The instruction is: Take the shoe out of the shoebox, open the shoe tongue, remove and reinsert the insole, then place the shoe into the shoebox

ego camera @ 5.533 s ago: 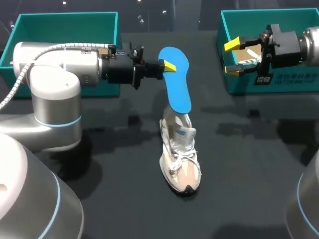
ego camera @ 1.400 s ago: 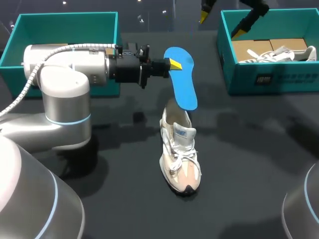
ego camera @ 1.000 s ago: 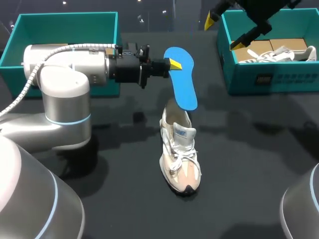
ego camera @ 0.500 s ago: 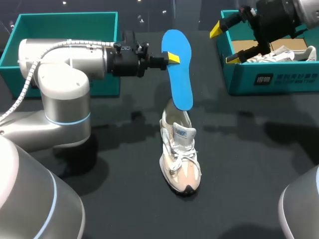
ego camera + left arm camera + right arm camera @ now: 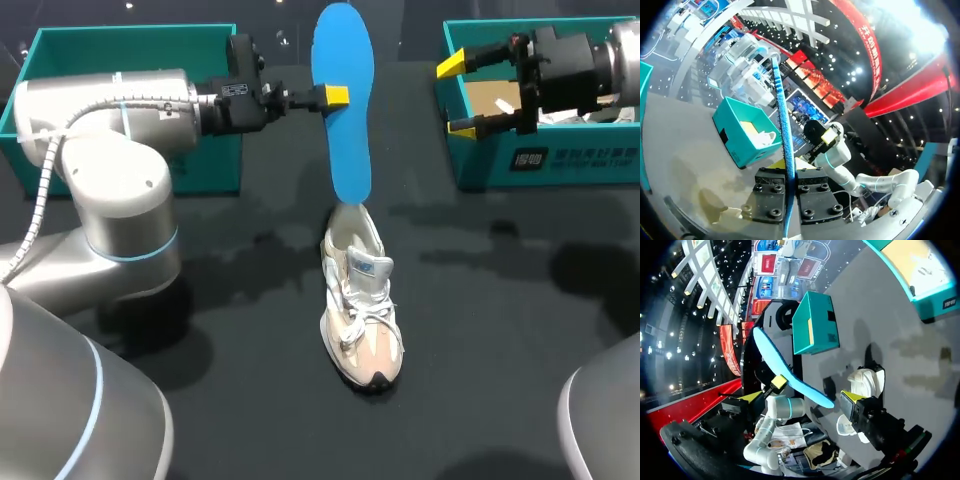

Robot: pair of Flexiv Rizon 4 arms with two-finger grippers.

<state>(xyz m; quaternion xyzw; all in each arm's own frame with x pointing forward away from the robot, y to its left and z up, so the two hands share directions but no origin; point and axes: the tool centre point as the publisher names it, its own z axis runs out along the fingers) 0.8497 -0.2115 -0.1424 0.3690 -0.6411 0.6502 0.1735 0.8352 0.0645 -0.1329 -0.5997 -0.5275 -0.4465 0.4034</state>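
A: Looks risky, with the left gripper (image 5: 335, 97) clamped on one long edge of the flat blue foam insole (image 5: 345, 150), about halfway along its length and nowhere else.

B: Agreed. Hanging almost upright, lower end right at the heel opening of the white-and-beige laced sneaker (image 5: 362, 300) in the middle of the black table (image 5: 500, 330). Touching the collar or just clear of it? Hard to say from above.

A: Either way, a thin pinch on a long, bendy sheet. Likely to pivot between the fingers, or to buckle if pushed down against the collar.

B: And no support for the sneaker. Right gripper (image 5: 458, 97) well off to the right, fingers spread apart and empty, over the near left corner of the teal cardboard shoebox (image 5: 560, 165).

A: So, with a snagged end, probably tipping the sneaker onto its side or shoving it nearer, instead of sliding in under the tongue.

B: Also easy to fold the leading end double inside and leave a lump.

A: Best avoided by lining the end up with the opening, leaning it toward the toe, and going in slowly. Perhaps bracing the sneaker from the right first.
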